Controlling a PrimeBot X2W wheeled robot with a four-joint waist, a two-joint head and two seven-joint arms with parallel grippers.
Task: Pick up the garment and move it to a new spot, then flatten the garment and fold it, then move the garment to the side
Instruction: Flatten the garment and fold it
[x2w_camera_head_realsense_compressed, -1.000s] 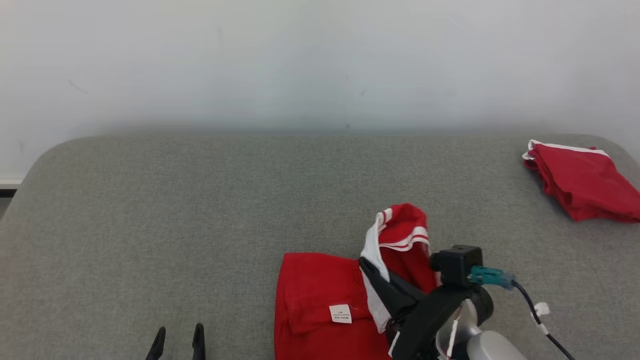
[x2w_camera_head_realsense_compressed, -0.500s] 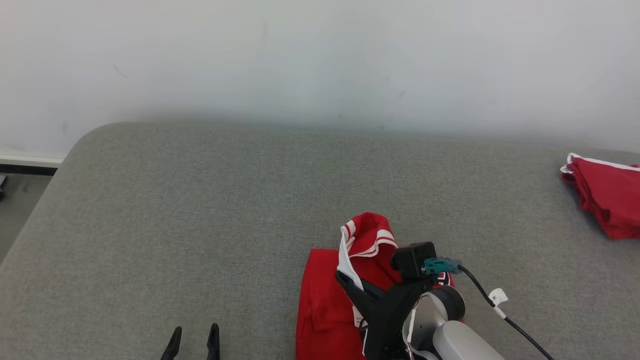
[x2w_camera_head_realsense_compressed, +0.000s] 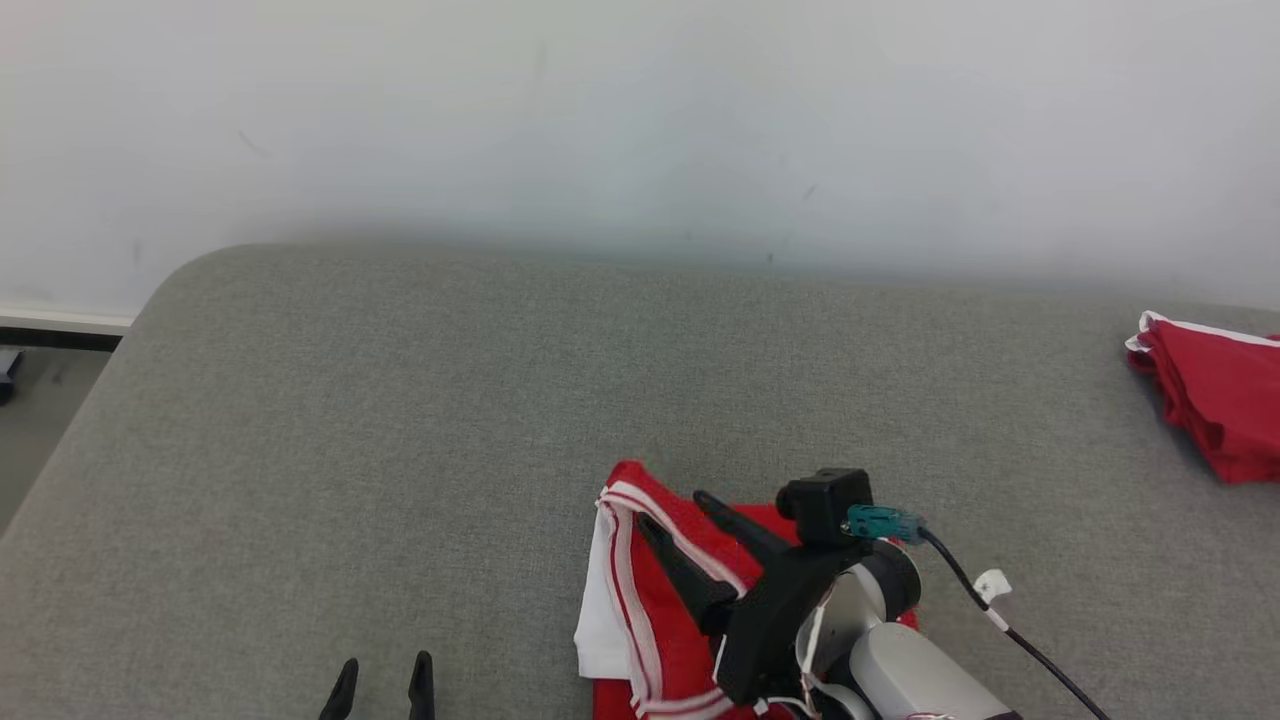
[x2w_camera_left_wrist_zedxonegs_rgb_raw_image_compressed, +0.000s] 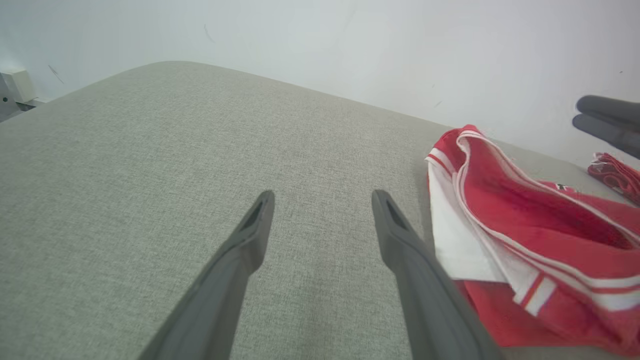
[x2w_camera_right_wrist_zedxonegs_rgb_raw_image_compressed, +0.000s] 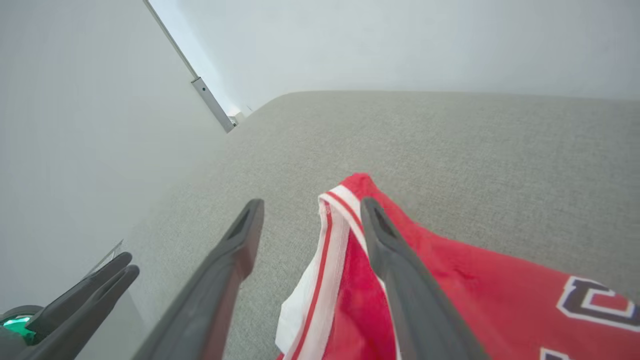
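The garment (x2w_camera_head_realsense_compressed: 650, 600) is red with white striped trim and lies crumpled on the grey padded surface (x2w_camera_head_realsense_compressed: 400, 400), near the front edge. My right gripper (x2w_camera_head_realsense_compressed: 672, 512) stands open just above its trimmed edge, holding nothing. In the right wrist view the trim of the garment (x2w_camera_right_wrist_zedxonegs_rgb_raw_image_compressed: 450, 280) lies below and between the spread fingers of the right gripper (x2w_camera_right_wrist_zedxonegs_rgb_raw_image_compressed: 310, 205). My left gripper (x2w_camera_head_realsense_compressed: 382, 688) is open and empty over bare surface, left of the garment. The left wrist view has the left gripper (x2w_camera_left_wrist_zedxonegs_rgb_raw_image_compressed: 322, 197) with the garment (x2w_camera_left_wrist_zedxonegs_rgb_raw_image_compressed: 500, 200) to its right.
A second red cloth (x2w_camera_head_realsense_compressed: 1215, 410) lies folded at the surface's far right. A white wall rises behind the surface. The surface's rounded left corner drops to the floor (x2w_camera_head_realsense_compressed: 30, 400). Bare grey surface stretches left of and behind the garment.
My right gripper has opened and let go of the garment. The lifted trimmed fold has dropped leftward onto the surface. The camera has turned, shifting the scene right.
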